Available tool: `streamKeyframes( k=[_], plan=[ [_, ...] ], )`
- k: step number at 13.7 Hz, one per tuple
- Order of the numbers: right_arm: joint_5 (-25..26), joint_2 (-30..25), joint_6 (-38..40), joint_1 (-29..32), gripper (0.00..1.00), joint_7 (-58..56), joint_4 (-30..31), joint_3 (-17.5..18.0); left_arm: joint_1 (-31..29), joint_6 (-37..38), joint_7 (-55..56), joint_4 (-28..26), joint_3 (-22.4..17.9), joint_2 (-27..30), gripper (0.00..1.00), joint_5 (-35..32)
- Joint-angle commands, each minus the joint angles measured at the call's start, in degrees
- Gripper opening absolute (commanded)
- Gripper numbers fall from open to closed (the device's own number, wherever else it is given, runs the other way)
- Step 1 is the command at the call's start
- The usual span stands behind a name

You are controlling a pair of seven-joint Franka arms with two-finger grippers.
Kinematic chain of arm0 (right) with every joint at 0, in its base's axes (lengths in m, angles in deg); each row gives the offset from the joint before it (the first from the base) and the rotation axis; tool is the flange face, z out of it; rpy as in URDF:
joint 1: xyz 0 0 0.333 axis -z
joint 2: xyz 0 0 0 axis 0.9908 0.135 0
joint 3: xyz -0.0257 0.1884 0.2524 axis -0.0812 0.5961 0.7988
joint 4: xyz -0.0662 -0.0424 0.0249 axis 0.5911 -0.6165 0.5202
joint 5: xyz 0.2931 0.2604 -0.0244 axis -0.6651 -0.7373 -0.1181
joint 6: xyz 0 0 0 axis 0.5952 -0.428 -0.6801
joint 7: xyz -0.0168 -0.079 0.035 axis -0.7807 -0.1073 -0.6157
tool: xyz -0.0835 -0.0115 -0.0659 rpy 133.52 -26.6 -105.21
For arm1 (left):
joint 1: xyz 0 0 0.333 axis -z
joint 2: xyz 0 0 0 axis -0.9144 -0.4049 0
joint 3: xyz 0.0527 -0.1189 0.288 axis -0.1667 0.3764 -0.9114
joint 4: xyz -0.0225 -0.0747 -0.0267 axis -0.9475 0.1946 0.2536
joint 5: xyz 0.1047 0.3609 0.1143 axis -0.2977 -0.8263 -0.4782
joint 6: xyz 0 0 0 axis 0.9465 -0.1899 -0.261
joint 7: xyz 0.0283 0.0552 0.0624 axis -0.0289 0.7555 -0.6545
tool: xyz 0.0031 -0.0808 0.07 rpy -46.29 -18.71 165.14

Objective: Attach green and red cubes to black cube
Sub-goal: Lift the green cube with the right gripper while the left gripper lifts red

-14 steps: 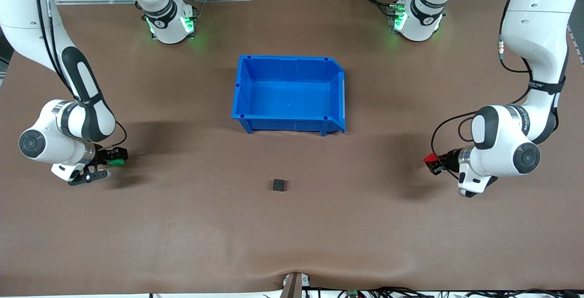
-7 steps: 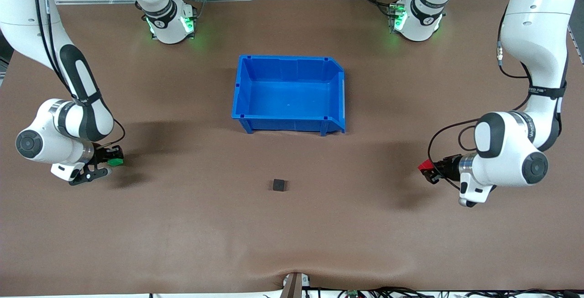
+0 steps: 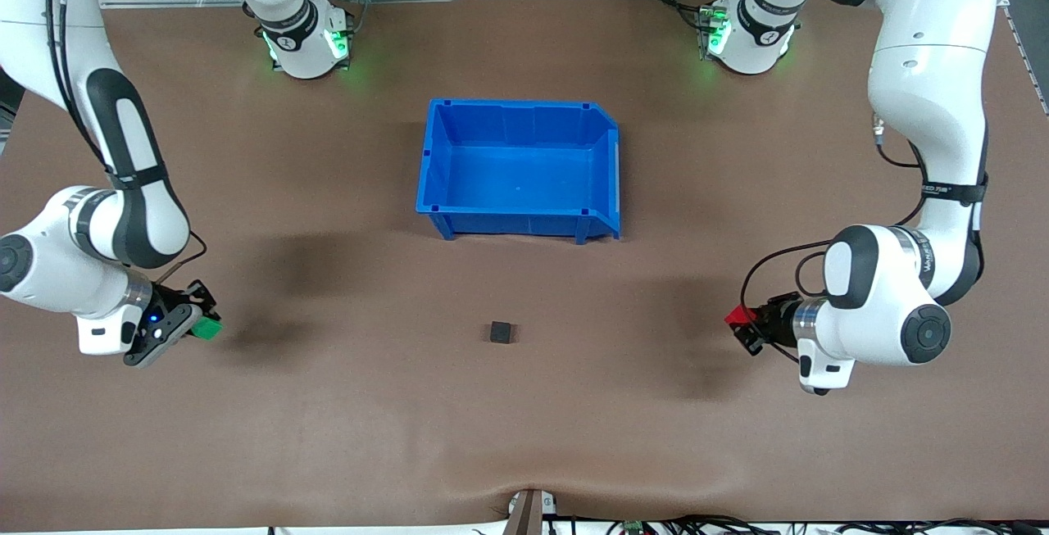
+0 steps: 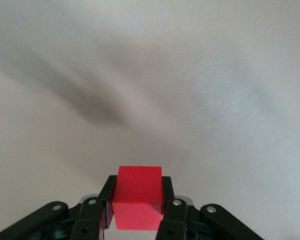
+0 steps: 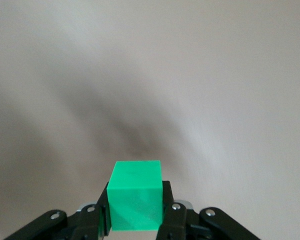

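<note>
The black cube [image 3: 501, 332] sits alone on the brown table, nearer to the front camera than the blue bin. My left gripper [image 3: 744, 324] is shut on the red cube [image 3: 739, 315] and holds it above the table toward the left arm's end; the cube fills the jaws in the left wrist view [image 4: 138, 197]. My right gripper [image 3: 199, 320] is shut on the green cube [image 3: 207, 328] above the table toward the right arm's end; the cube shows between the fingers in the right wrist view [image 5: 136, 201]. Both grippers point toward the middle.
A blue open bin [image 3: 519, 168] stands empty in the middle of the table, farther from the front camera than the black cube. A small fixture [image 3: 529, 510] sits at the table's near edge.
Both arms have swung nearer in the front view with their cubes. The left gripper moved toward the black cube; the right gripper rose and turned. The black cube has not moved.
</note>
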Motion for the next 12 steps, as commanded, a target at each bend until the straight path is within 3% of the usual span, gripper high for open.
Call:
streamKeyframes(
  k=[1, 3, 5, 8, 12],
  plan=[
    [-15.2, 0.1, 1.0, 0.3, 0.0, -16.1, -0.4, 2.9, 0.3, -3.0, 6.7, 1.5, -0.6, -2.0, 0.0, 7.9],
    [-25.1, 0.9, 1.2, -0.6, 0.0, -24.2, -1.6, 4.4, 2.8, -5.6, 13.4, 1.6, -0.6, -2.6, 0.0, 9.8],
    [-23.9, 1.3, 3.7, -3.9, 0.0, -24.4, -4.7, 4.2, 5.4, -11.4, 23.4, 1.7, -0.6, -3.7, 0.0, 9.9],
    [-11.2, 3.0, 3.8, -8.6, 0.0, -22.5, -10.1, 3.9, 9.1, -20.9, 28.0, 1.7, -0.6, -7.3, 0.0, 9.9],
    [4.3, 3.4, 4.0, -15.2, 0.0, -7.4, -13.7, 3.9, 11.0, -23.2, 31.2, 1.9, -0.6, -8.5, 0.0, 9.9]
  ],
)
